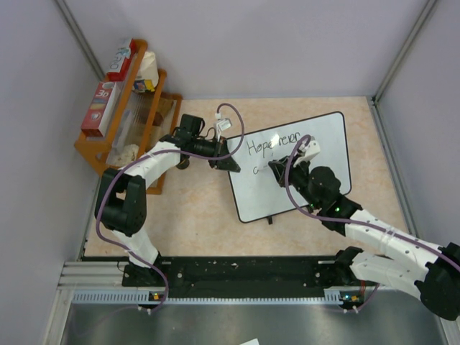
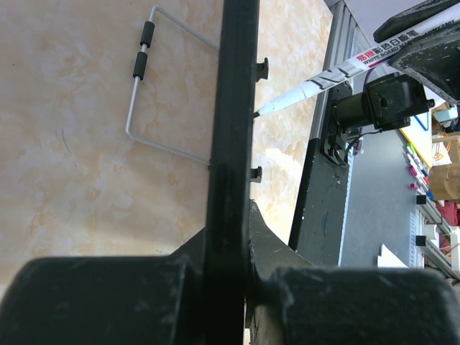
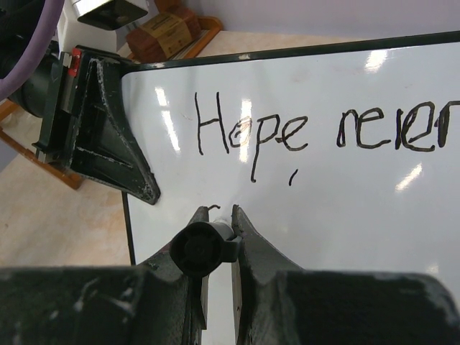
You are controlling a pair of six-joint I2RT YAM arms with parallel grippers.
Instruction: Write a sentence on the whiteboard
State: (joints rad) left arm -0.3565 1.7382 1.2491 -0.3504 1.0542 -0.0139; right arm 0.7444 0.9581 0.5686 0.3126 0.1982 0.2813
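Close in at my right wrist, my right jaws are clamped on the marker [image 3: 198, 248], its tip at the whiteboard [image 3: 345, 215], which sits on the desk [image 1: 194, 208]. Just above the tip, the sentence [image 3: 316, 133] has a first line that reads roughly "Hope never". The second line shows barely a stroke, so I judge much remains. Farther left, my left jaws pinch the board's black rim.
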